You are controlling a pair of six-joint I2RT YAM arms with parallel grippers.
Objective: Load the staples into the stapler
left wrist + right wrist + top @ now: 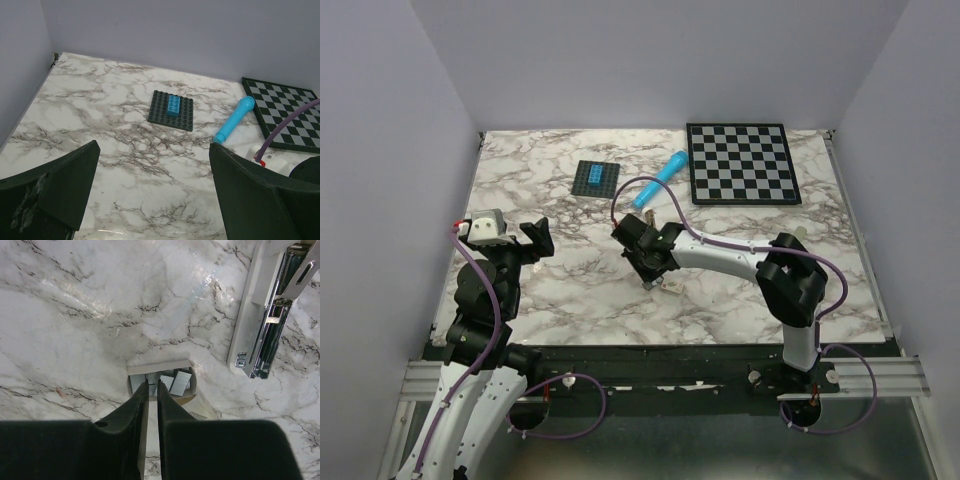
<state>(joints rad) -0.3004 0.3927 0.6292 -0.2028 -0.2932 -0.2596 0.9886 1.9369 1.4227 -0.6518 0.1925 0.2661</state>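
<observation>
Right fingers (135, 410): drawn almost together, only a thin slit between them. The tips are dipped into a small open box (159, 365) on the worktop (570, 290). The staples (181, 381) lie in that box as several silvery-grey blocks, close around the tips. Cannot tell whether a block is pinched in the slit.

The stapler (265, 310) is in the upper right of the wrist view, lying flat on the marble. It has a cream-white body with the shiny metal rail exposed along one side. It is near the box but not touching it. From the overhead camera the right arm covers most of both.

Left fingers (60, 185): spread wide apart, nothing between them, held above the left side of the worktop, well apart from the box.

Farther back, at the middle, is a dark studded plate (597, 178) with a blue brick (174, 105) sitting on it. Just right of the plate lies a bright blue cylinder (660, 178), set at a slant. Beyond that, at the rear right, a checkerboard (740, 163) lies flat.
</observation>
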